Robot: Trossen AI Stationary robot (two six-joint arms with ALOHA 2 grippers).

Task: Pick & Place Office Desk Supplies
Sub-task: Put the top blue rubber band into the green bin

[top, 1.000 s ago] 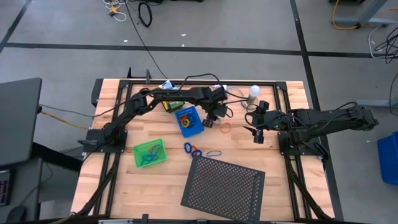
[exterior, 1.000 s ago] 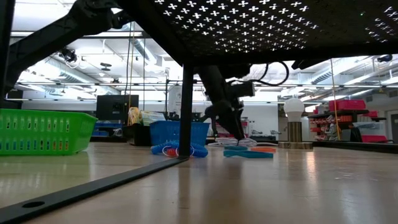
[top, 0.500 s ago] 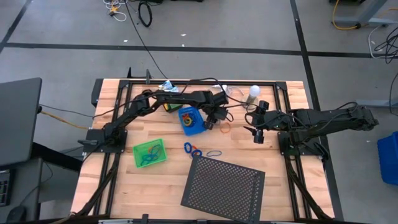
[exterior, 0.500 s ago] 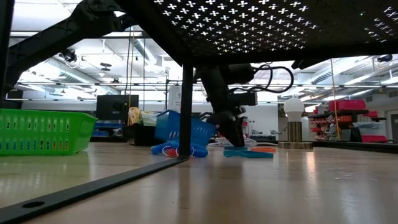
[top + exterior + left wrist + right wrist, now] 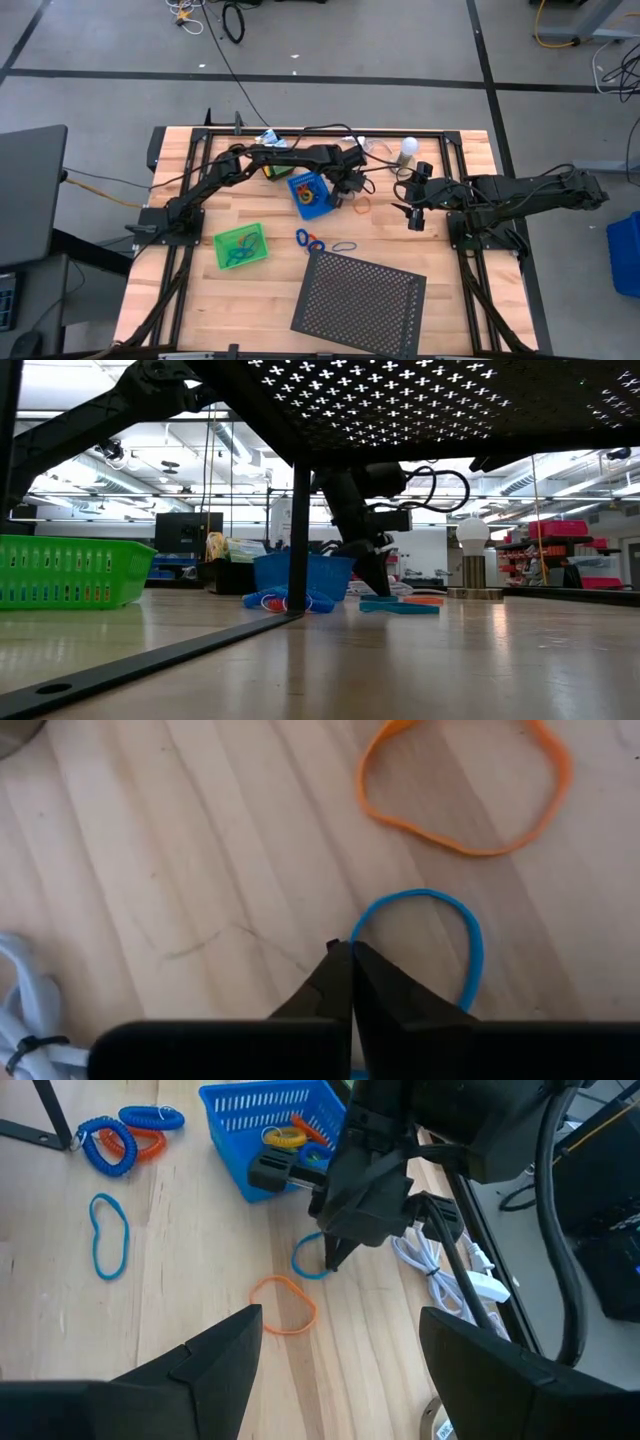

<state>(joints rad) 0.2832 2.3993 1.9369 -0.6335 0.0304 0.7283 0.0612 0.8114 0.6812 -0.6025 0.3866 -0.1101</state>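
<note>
Risk: left tool [image 5: 350, 952], tips pressed together on the thin blue rubber-band loop [image 5: 440, 935], may lose it on lifting; right tool [image 5: 340, 1342] waits spread.

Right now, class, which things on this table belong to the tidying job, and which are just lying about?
Job:
- blue tray
- green tray
- blue band, nipped by the shut left gripper
- orange band
- coiled loops

Lying about:
- bulb
- white cable
- perforated sheet
- right gripper, open, waiting
</note>
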